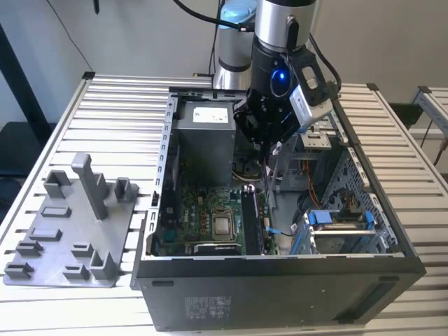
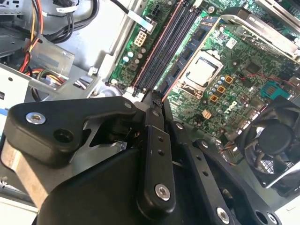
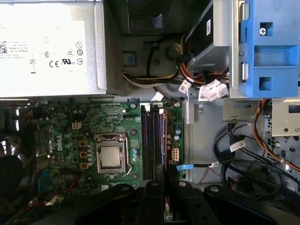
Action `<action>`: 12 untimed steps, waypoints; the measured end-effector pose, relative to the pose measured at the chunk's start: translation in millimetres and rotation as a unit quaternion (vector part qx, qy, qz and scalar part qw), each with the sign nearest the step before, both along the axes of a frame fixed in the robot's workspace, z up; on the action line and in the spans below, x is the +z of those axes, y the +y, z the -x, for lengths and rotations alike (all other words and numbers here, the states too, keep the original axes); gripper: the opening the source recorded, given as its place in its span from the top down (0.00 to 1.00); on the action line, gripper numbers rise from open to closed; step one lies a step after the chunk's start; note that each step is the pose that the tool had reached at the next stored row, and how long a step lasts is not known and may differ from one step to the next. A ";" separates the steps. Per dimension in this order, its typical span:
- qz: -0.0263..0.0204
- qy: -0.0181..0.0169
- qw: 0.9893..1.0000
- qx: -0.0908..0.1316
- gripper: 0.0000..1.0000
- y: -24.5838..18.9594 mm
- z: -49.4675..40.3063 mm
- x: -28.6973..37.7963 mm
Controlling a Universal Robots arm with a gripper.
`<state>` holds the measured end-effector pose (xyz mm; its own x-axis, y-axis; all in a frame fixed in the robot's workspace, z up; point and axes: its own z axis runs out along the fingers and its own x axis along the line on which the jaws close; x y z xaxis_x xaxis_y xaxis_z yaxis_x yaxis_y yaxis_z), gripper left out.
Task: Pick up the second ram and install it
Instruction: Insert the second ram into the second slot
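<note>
Black fingers of the hand (image 1: 268, 148) press together on the second ram (image 1: 268, 183), a thin dark strip hanging upright inside the open computer case (image 1: 280, 280), just above the memory slots (image 3: 152, 140) beside the processor (image 3: 111, 156) on the green motherboard (image 3: 61, 140).

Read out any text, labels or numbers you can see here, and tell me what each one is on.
Power supply label: symbols and fine print, too small to read.
Motherboard: white lettering, too blurred to quote.
Cable tags: print too small to read.
Computer case sticker: too small to read.
</note>
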<state>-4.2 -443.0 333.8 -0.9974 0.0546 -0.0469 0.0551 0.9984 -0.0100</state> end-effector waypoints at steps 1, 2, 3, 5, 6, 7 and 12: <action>0.000 0.000 1.000 0.000 0.86 0.0 0.0 0.0; 0.000 0.000 1.000 0.000 0.86 -0.6 0.0 -0.1; 0.000 0.000 1.000 0.001 0.86 -2.0 0.0 -0.1; 0.000 0.000 1.000 0.003 0.86 -4.6 0.2 -0.4; 0.000 0.000 1.000 0.005 0.86 -6.1 0.4 -0.7; 0.000 0.000 1.000 0.006 0.86 -7.3 0.9 -1.5; 0.000 0.000 1.000 0.007 0.86 -7.6 3.9 -10.5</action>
<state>-8.1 -450.5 323.3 -0.9981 0.0408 -0.0469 0.0413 0.9991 -0.0100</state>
